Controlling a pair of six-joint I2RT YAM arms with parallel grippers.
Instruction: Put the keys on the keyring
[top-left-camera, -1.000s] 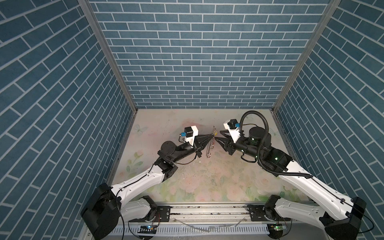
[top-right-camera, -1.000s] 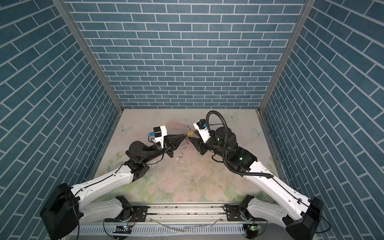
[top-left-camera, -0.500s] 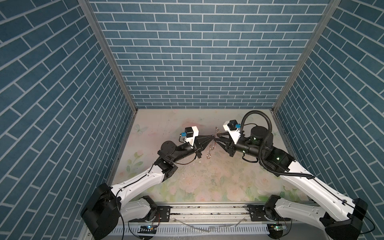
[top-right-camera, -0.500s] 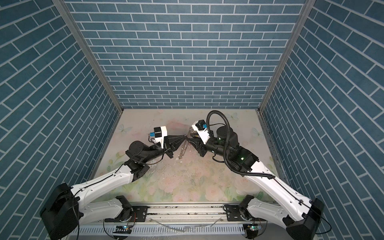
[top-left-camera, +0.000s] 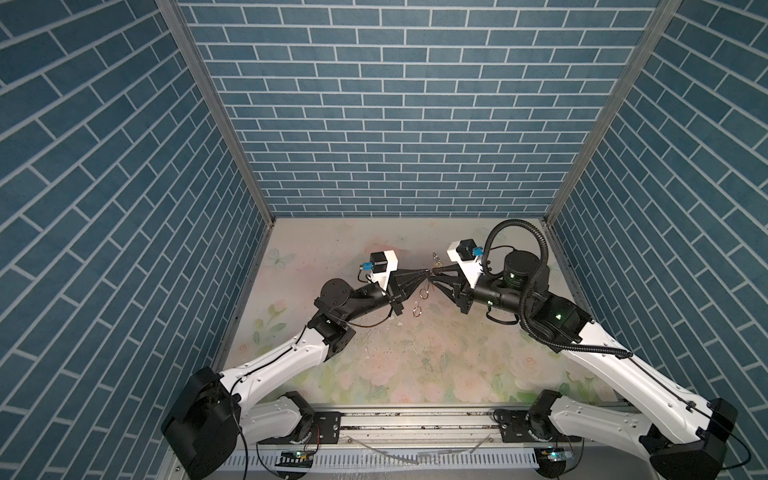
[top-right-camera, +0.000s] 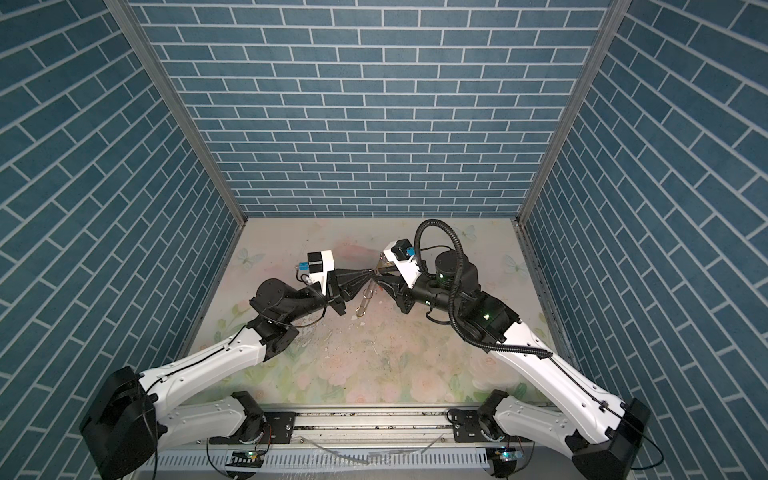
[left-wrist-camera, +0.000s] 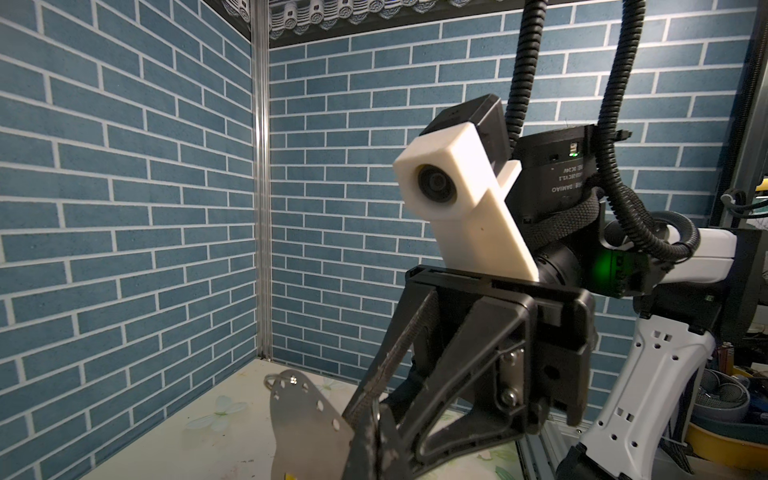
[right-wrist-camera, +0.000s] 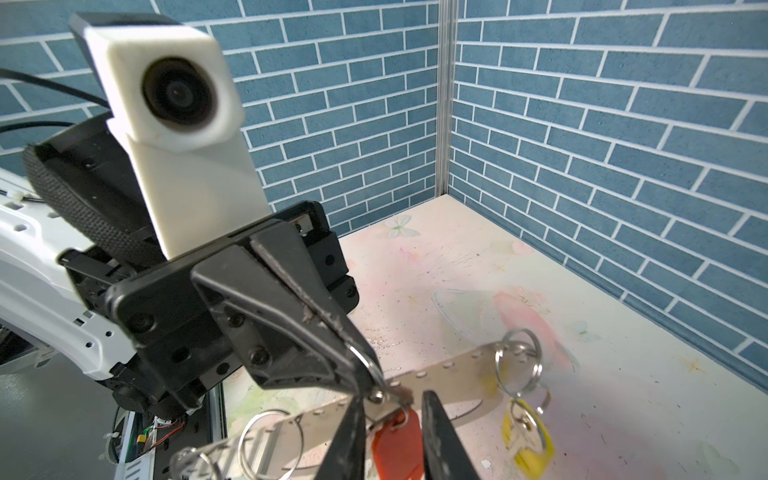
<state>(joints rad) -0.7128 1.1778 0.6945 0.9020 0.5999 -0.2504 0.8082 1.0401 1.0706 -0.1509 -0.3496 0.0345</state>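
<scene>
Nearest in the right wrist view, the right gripper (right-wrist-camera: 395, 405) has its two fingers apart, one on each side of the red-tag key (right-wrist-camera: 397, 449); I cannot tell if they press it. Just behind, the left gripper (right-wrist-camera: 366, 372) is closed together on a silver ring (right-wrist-camera: 368, 360) at the edge of the keyring (right-wrist-camera: 453, 374), which looks here like a flat grey metal strip with a row of small holes. The red-tag key hangs at this same place. Further along the strip, the yellow-tag key (right-wrist-camera: 530, 444) hangs from another ring. In both top views the two grippers meet tip to tip above the desk (top-left-camera: 415, 365), and the keyring hangs down from them. Behind stands the blue brick wall (top-left-camera: 395, 124).
</scene>
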